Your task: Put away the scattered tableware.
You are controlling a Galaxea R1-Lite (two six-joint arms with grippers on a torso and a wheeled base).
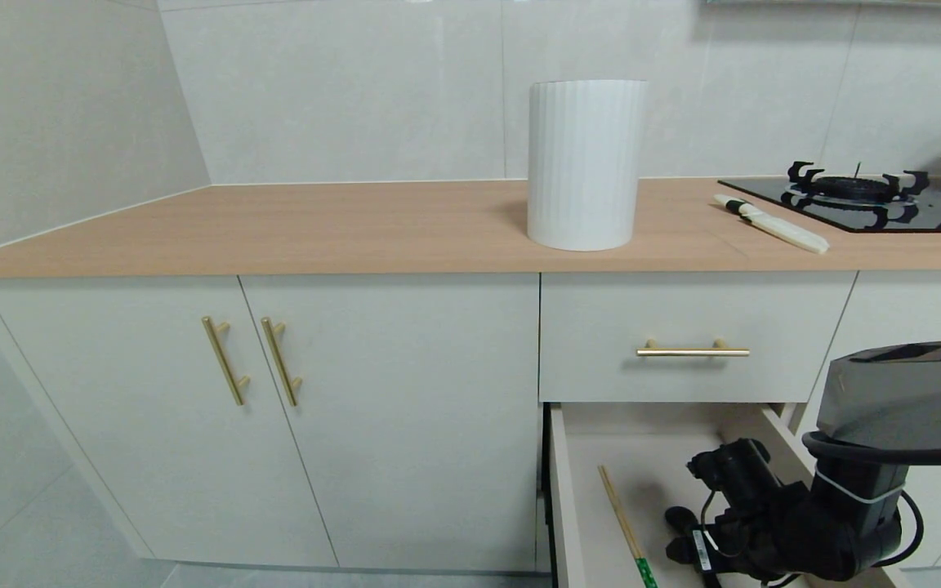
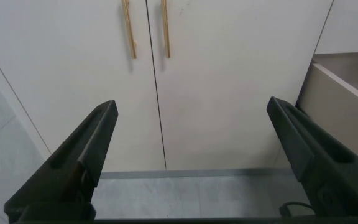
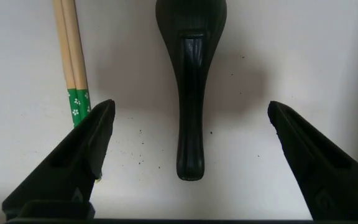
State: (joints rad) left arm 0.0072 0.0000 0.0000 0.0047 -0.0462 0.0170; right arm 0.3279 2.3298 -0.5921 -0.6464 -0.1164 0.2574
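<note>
The right pincer (image 3: pixel 189 111) hangs inside an open lower drawer (image 1: pixel 562 490), its two dark fingers (image 3: pixel 82 155) spread wide apart and holding nothing. A black spoon (image 3: pixel 190 93) lies flat on the pale drawer floor in the gap between the fingers, touching neither one. Beside one finger lies a pair of wooden chopsticks (image 3: pixel 70 56) with green patterned ends, side by side and just apart from the spoon. In the head view the chopsticks (image 1: pixel 624 523) lie along the drawer's left wall, running from back to front.

The left pincer (image 2: pixel 191 107) is also spread wide and holding nothing. It sits low in front of two closed white cupboard doors (image 2: pixel 229 74) with brass bar handles (image 2: pixel 130 28), above a grey tiled floor (image 2: pixel 185 196).

Above the open drawer is a shut drawer with a brass handle (image 1: pixel 693 351). The wooden bench (image 1: pixel 315 229) on top carries a tall white ribbed canister (image 1: pixel 583 163), upright near the front edge. A pale rolled-up wrap with a black band lies flat towards the right end of the bench, just beside a black gas hob (image 1: pixel 862 200).
</note>
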